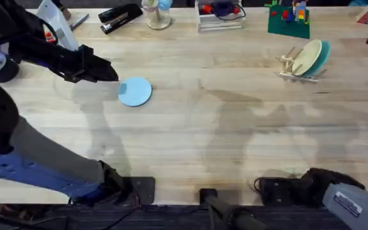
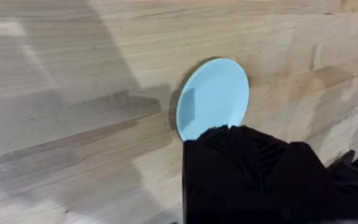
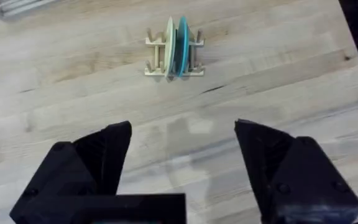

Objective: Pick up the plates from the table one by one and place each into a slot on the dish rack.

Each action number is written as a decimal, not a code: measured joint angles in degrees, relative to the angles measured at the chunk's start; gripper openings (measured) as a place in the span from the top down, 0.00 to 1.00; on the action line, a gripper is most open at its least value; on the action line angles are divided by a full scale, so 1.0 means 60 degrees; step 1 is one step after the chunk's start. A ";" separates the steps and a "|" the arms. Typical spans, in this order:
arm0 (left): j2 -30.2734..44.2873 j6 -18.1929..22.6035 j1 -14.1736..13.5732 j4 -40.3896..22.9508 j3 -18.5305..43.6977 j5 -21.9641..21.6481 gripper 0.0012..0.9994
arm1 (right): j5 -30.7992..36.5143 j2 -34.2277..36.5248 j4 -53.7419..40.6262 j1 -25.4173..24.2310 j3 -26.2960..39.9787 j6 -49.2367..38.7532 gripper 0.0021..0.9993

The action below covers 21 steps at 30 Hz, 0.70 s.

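left gripper (image 1: pixel 110 72) hovers just beside the pale sky-blue round plastic plate (image 1: pixel 135 91) lying flat on the light wooden table (image 1: pixel 190 134), probably lining up a grasp; its fingers are shut. right gripper (image 3: pixel 182 155) gapes wide, empty. small wooden dowel rack (image 1: pixel 297 67) already holds two plates upright.

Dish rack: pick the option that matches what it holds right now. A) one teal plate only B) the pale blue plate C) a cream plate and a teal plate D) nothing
C: the dish rack holds a cream plate and a teal plate upright, while the pale blue plate lies on the table.
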 joint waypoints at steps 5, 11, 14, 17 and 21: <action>0.0014 0.0000 0.0000 0.0181 0.0000 -0.0025 0.96 | 0.0003 0.0000 -0.0001 0.0000 0.0000 0.0000 0.00; 0.0297 0.0000 0.0000 0.0312 0.0000 -0.0027 0.96 | 0.0001 0.0000 0.0000 0.0000 0.0000 0.0000 0.00; 0.0601 -0.0004 0.0000 0.0484 0.0000 -0.0028 0.96 | 0.0003 0.0000 0.0000 0.0000 0.0000 0.0000 0.00; 0.0861 -0.0004 0.0000 0.0577 0.0000 -0.0028 0.96 | 0.0001 0.0000 0.0000 0.0000 0.0000 0.0002 0.00; 0.1299 -0.0002 0.0000 0.0680 0.0000 -0.0026 0.96 | 0.0000 0.0000 0.0000 0.0000 0.0000 0.0000 0.00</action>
